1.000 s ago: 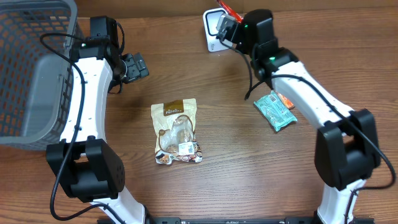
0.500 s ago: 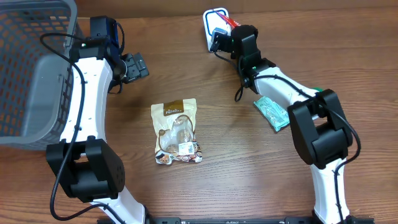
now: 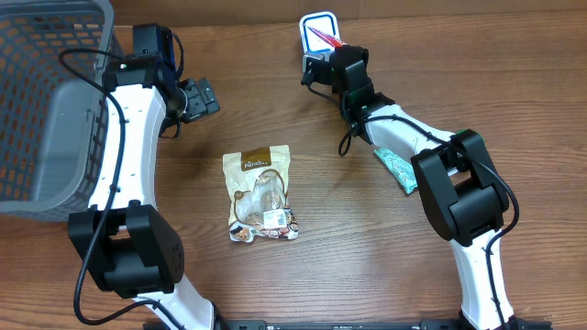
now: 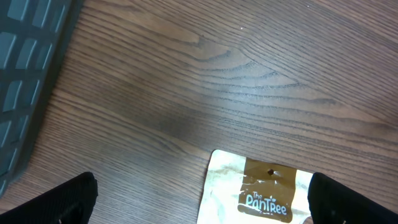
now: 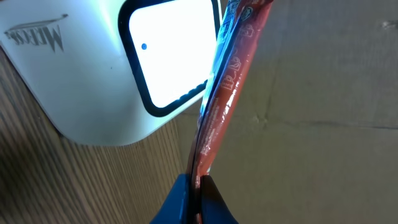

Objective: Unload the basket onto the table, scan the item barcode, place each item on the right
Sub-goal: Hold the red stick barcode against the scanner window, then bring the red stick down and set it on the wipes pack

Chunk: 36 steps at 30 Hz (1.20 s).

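Right tool (image 5: 198, 184) pinching thin glossy red packet (image 5: 227, 93), edge-on beside lit scanner (image 5: 74, 87); left tool (image 3: 197, 99) spread.

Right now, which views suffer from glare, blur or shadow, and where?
Right wrist: the scanner window is blown out to pure white, and the red packet carries shiny streaks. Left wrist: the wood grain and the print on the snack bag are sharp; a soft shadow darkens the table; the claw fingers show only as dark shapes. Overhead: even light, no strong glare.
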{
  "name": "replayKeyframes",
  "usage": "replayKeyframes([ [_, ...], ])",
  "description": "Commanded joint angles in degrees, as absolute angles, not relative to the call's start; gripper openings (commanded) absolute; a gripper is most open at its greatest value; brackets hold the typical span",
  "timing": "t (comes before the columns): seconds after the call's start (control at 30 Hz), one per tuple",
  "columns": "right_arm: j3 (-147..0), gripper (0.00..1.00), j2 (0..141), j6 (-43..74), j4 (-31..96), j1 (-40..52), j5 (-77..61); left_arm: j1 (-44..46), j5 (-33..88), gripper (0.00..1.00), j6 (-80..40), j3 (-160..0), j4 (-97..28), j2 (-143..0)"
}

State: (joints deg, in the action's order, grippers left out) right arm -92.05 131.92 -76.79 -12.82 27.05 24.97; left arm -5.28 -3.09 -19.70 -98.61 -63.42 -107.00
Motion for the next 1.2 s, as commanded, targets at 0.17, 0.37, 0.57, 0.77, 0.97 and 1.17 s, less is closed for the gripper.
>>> replayKeyframes([
  [0.17, -93.08, 0.04, 132.75, -76.97, -13.37, 26.98, 27.83, -5.21, -3.55, 1.00, -19.29, -98.74, -63.37, -107.50],
  [0.37, -93.08, 0.03, 132.81, -76.62, -13.50, 27.00, 28.47, -5.19, -3.55, 1.00, -19.29, -98.74, -63.37, -107.50],
  [0.57, -93.08, 0.03, 131.59, -67.37, -17.37, 29.61, 39.03, -5.23, -3.55, 1.00, -19.29, -98.74, -63.33, -107.50],
  [0.77, -93.08, 0.03, 122.93, -54.02, -1.54, 33.28, 33.89, -5.23, -3.55, 1.00, -19.29, -98.74, -63.20, -107.50],
  [0.97, -93.08, 0.03, 111.68, -32.95, 15.92, 34.11, 33.17, -5.21, -3.55, 1.00, -19.29, -98.72, -63.20, -107.50],
  [1.17, -93.08, 0.03, 102.30, -12.32, 44.80, 30.33, 18.68, -5.23, -3.55, 1.00, -19.29, -98.74, -63.18, -107.50],
])
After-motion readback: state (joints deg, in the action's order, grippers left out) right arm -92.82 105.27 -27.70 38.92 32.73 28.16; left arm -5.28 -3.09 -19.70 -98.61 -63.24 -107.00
